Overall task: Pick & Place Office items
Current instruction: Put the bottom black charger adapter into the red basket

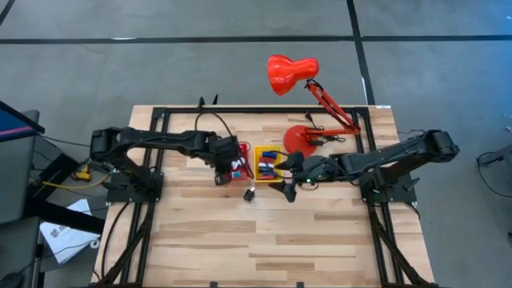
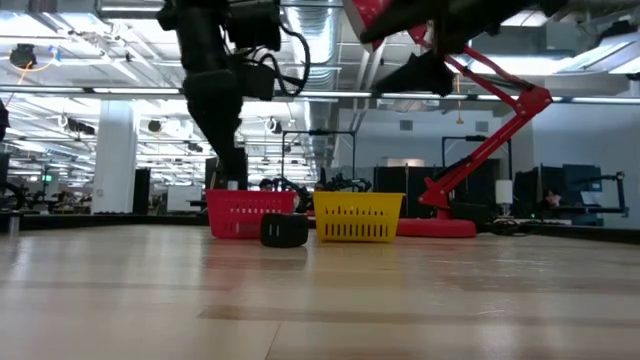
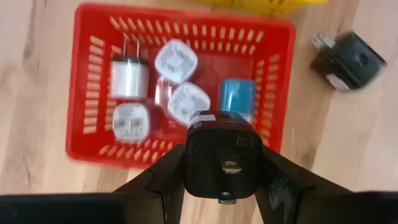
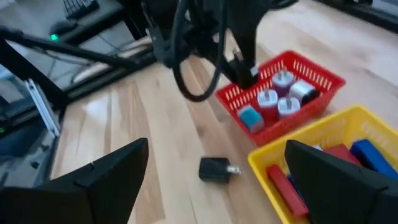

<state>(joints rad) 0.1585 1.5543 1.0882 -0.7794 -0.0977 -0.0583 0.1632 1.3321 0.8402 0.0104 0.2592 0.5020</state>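
Pale wooden planks make up the surface (image 1: 264, 232), with a red bin (image 1: 240, 166) and a yellow bin (image 1: 269, 163) side by side near its middle, just in front of a red desk lamp (image 1: 308, 104). From above, the left gripper (image 1: 222, 178) hangs at the red bin's edge; only its wrist view shows it clamped on a black charger (image 3: 222, 163) over the bin, where white plugs (image 3: 176, 61) and a light blue piece (image 3: 237, 97) lie. A second black charger (image 4: 217, 168) lies on the wood just outside the red bin. The right gripper (image 4: 217, 180) hovers beside the yellow bin, fingers spread wide and empty — its wrist view shows the red and blue pieces (image 4: 367, 155) inside.
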